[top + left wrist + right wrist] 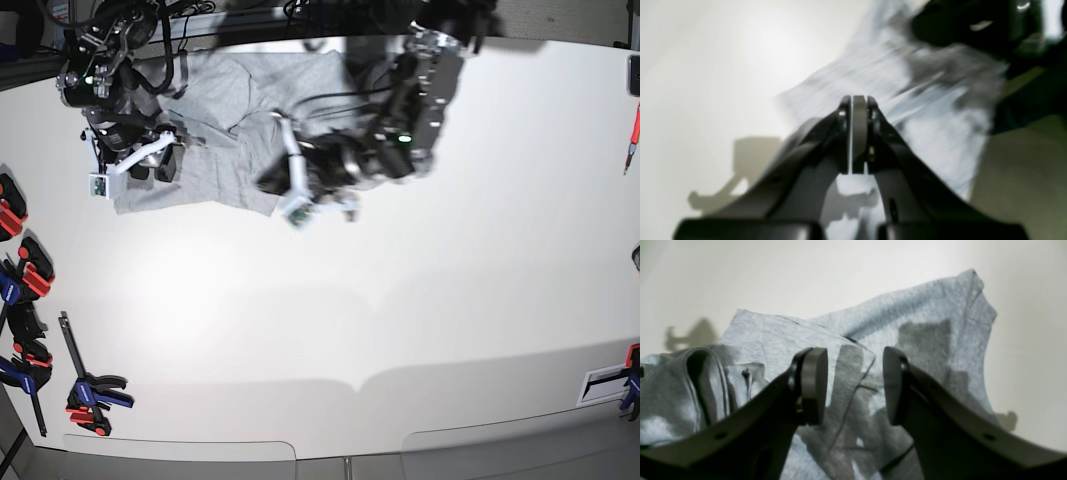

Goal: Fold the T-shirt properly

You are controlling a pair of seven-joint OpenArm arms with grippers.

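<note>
Robotics workshop bench, wide white table [420, 300], red and blue bar clamps [90, 392] along its edge

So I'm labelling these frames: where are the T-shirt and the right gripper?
T-shirt [933, 306], right wrist view, on its raised far fold.
Right gripper [855, 386], right wrist view, midway between its open fingertips.

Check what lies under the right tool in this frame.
Crumpled grey T-shirt lies under the open right tool, a folded edge between its pads. The white table shows beyond; whatever lies beneath the cloth is covered.
</note>
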